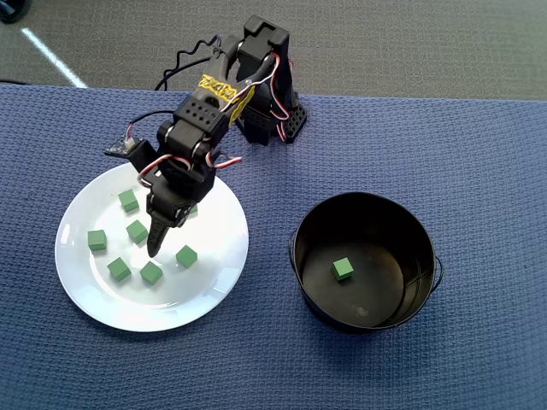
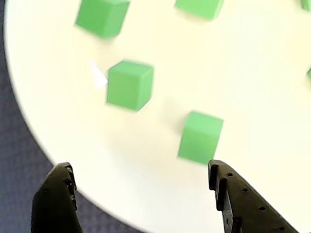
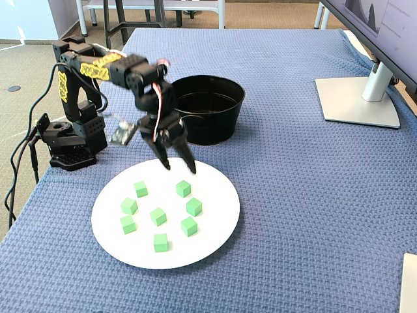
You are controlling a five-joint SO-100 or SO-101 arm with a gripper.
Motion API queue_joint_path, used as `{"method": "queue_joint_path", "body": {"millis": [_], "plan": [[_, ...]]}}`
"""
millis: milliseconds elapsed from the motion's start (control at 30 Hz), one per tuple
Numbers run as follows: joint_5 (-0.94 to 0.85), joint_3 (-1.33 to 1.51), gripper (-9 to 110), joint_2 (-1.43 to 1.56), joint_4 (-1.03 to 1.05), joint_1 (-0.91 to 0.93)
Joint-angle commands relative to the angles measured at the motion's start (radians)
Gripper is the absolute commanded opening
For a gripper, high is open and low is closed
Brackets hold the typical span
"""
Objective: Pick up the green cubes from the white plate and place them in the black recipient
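The black two-finger gripper [image 3: 180, 165] hangs with fingers spread and empty above the large round white plate [image 3: 215, 222], where eight small matte green cubes [image 3: 184, 188] lie apart, and what looks like another sits inside the round black metal pot [image 1: 312, 239].
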Motion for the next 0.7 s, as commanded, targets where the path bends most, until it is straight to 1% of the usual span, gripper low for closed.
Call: {"method": "queue_joint_path", "body": {"millis": [0, 200, 400, 667], "plan": [[0.051, 0.021, 28, -0.002, -0.038, 0.023], [0.155, 0.071, 29, -0.005, -0.052, 0.032], [0.143, 0.094, 28, -0.046, -0.063, -0.008], [0.169, -0.037, 26, -0.189, -0.035, -0.026]]}}
